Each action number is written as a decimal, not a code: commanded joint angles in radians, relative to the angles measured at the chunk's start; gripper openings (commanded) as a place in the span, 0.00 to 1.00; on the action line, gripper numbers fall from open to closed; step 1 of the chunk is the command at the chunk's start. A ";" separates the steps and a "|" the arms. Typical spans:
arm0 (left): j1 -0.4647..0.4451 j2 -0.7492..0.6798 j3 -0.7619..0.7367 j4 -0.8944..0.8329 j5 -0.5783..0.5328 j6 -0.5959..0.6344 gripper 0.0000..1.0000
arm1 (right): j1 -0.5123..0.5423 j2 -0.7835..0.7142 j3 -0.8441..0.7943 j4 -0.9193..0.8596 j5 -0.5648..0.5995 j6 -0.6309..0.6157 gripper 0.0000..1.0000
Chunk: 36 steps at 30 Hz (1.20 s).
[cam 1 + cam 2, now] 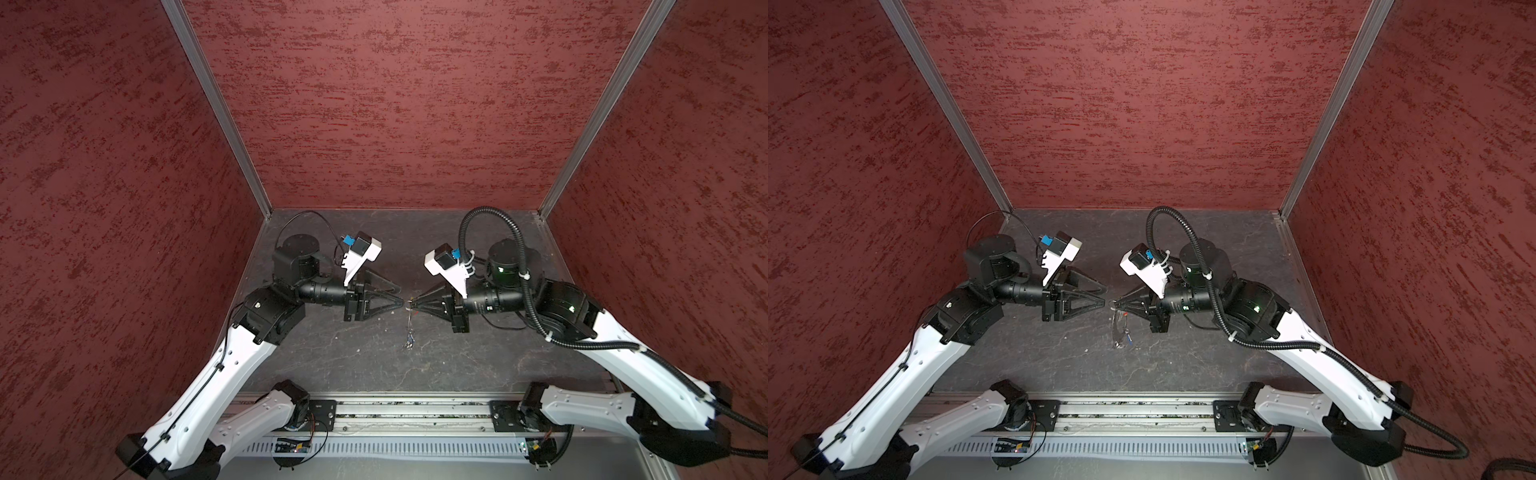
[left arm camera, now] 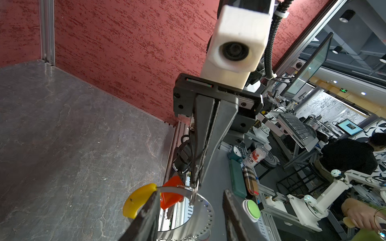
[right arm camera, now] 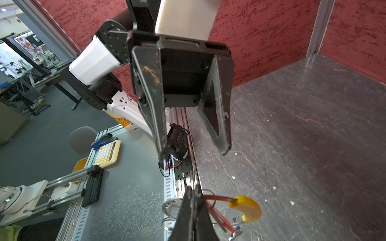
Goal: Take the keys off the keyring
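Observation:
In both top views my right gripper [image 1: 411, 309] [image 1: 1113, 304] is shut on the keyring, and the keys [image 1: 409, 343] [image 1: 1121, 332] dangle below it well above the dark table. The right wrist view shows the shut jaws [image 3: 193, 192] pinching a silver ring, with the curved yellow section [image 3: 248, 208], the red-orange tag [image 3: 217, 217] seen edge-on and a bit of blue [image 3: 237, 228] beside them. My left gripper [image 1: 402, 297] [image 2: 191, 200] is open, tip to tip with the right one. One left finger [image 2: 152, 206] is near the yellow section [image 2: 137, 200], next to the red-orange tag [image 2: 171, 194].
Red textured walls [image 1: 395, 104] close the back and both sides. An aluminium rail [image 1: 395, 411] with the arm bases runs along the table's front edge. The dark table [image 1: 374, 365] has small crumbs around the hanging keys.

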 commanded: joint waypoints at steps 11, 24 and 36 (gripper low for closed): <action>-0.063 0.069 0.060 -0.123 0.006 0.110 0.31 | 0.005 -0.008 0.036 -0.040 0.060 -0.046 0.00; -0.073 0.060 0.059 -0.129 0.017 0.124 0.12 | 0.005 0.025 0.040 -0.048 0.125 -0.033 0.00; -0.084 0.055 0.053 -0.130 -0.003 0.136 0.00 | 0.005 0.041 0.046 -0.020 0.104 -0.016 0.00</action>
